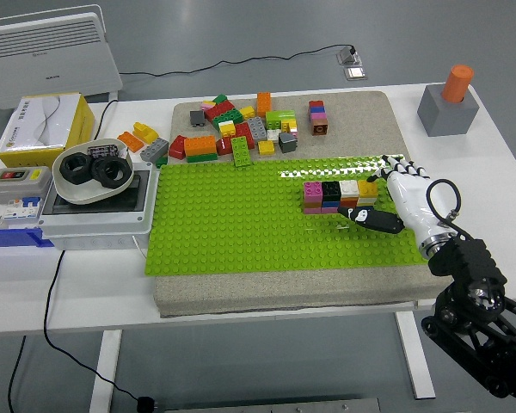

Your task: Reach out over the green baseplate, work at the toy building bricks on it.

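A short row of joined bricks (pixel 331 196), with pink, black, white and yellow tops over darker ones, stands on the right part of the green baseplate (pixel 241 224). My right hand (pixel 394 194), white with black-tipped fingers, reaches in over the plate's right edge just beside the row's yellow end. Its fingers (pixel 398 165) are spread behind the row, and the thumb (pixel 370 219) lies along the plate in front of the row. The hand is open and holds nothing. My left arm is out of view.
Loose bricks (pixel 241 129) and a small brick stack (pixel 316 118) lie on the beige mat behind the plate. At the left stand a bowl of black rings (pixel 92 172) on a white box, a yellow carton (pixel 43 129) and a switch box (pixel 17 185). A grey block with an orange cylinder (pixel 448 107) stands at the far right.
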